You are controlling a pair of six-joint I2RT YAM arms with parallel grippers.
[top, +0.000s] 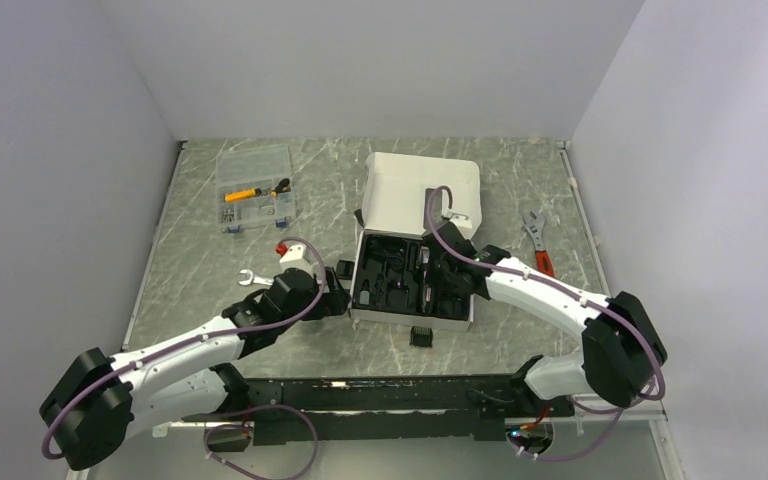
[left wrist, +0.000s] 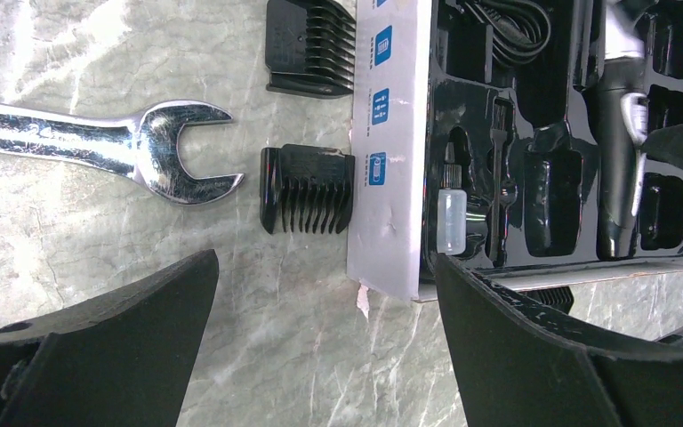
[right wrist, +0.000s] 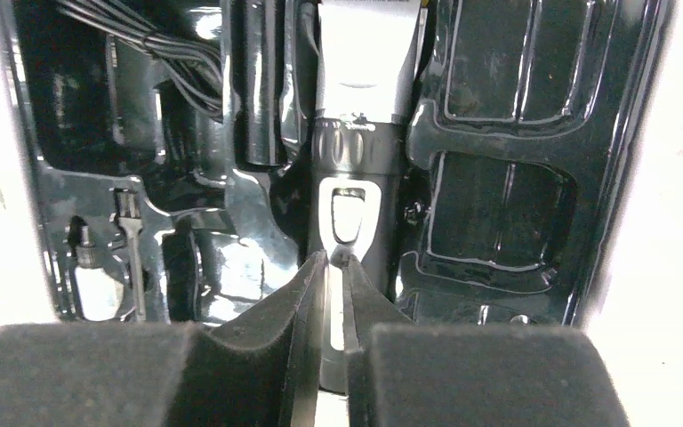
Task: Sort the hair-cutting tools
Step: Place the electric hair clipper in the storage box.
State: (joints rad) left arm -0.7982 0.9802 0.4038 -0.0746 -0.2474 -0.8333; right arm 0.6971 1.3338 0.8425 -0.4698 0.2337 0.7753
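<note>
The black-and-silver hair clipper lies lengthwise in its slot of the black moulded tray inside the white box. My right gripper hangs just over the clipper's lower body, jaws shut to a thin slit with nothing between them. Two black comb attachments lie on the marble beside the box's left wall. My left gripper stands open above the bare table near the box's front corner, a little short of the nearer comb. Another comb lies in front of the box.
A silver open-end wrench lies left of the combs. A red-handled adjustable wrench is at the right. A clear parts organizer sits at the back left. The box's white lid stands open behind the tray.
</note>
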